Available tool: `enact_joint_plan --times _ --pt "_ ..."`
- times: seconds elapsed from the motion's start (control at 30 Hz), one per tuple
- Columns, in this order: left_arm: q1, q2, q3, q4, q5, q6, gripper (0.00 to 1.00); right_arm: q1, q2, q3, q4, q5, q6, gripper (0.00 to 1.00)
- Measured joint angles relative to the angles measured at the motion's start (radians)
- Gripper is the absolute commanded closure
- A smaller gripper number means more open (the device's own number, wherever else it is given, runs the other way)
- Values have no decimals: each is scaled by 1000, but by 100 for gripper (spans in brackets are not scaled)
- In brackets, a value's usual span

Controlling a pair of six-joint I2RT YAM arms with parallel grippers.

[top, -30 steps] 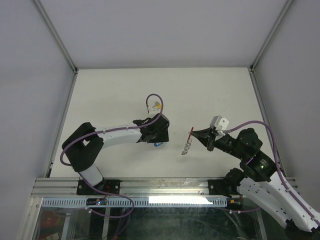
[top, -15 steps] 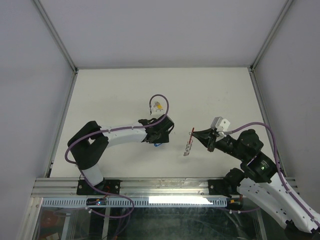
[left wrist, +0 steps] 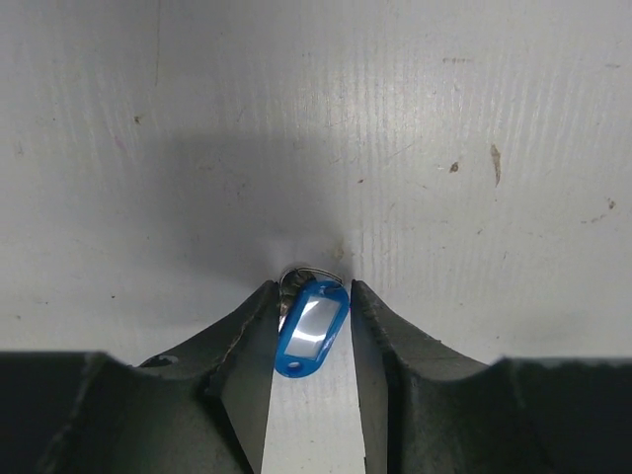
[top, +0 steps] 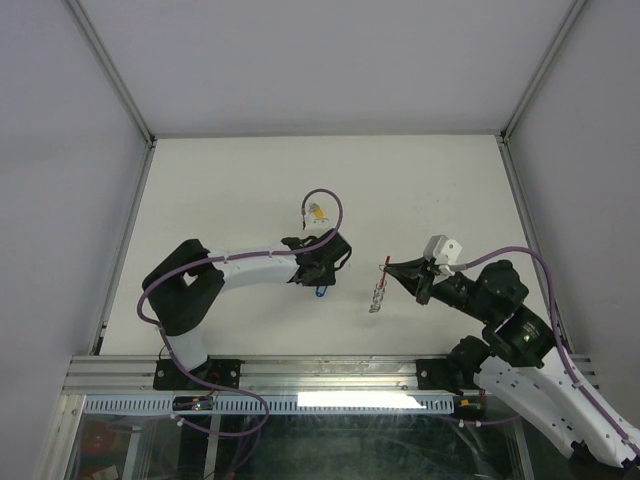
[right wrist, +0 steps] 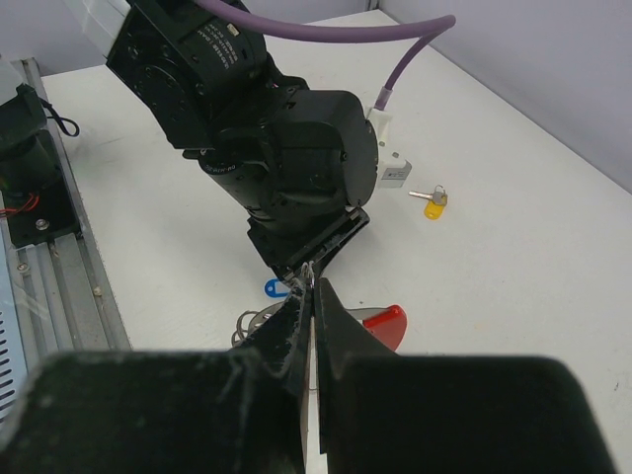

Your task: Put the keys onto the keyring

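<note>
I had the overhead camera high above and behind the arms, looking down on the whole table (top: 220,180) from far off, with the left arm (top: 250,268) at the left of the view. The left wrist camera faced straight down at the tabletop from very close, framed by the left fingers (left wrist: 237,355), with the blue key (left wrist: 311,326) between them. The right wrist camera looked low and forward past the right fingers (right wrist: 281,346), across the table at the left arm's wrist. All three views shared the blue key. The overhead and right wrist views also shared the yellow key (top: 317,210) and the keyring (top: 378,285).
</note>
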Motion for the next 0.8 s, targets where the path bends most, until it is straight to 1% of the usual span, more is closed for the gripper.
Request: enact_joint_plan --times 0.07,0.17,0.27,0.57,0.8 --pt "0 3 3 -6 -6 1 64 0 0 0 0 0 0 100" --pt "-6 6 11 -18 -20 5 58 0 0 0 0 0 0 100" --pt "-11 6 22 -29 -25 11 57 0 0 0 0 0 0 100" --pt "-12 18 67 -42 -49 29 65 0 0 0 0 0 0 100" --pt "-12 44 69 -43 -50 31 68 0 -3 -2 0 0 0 100"
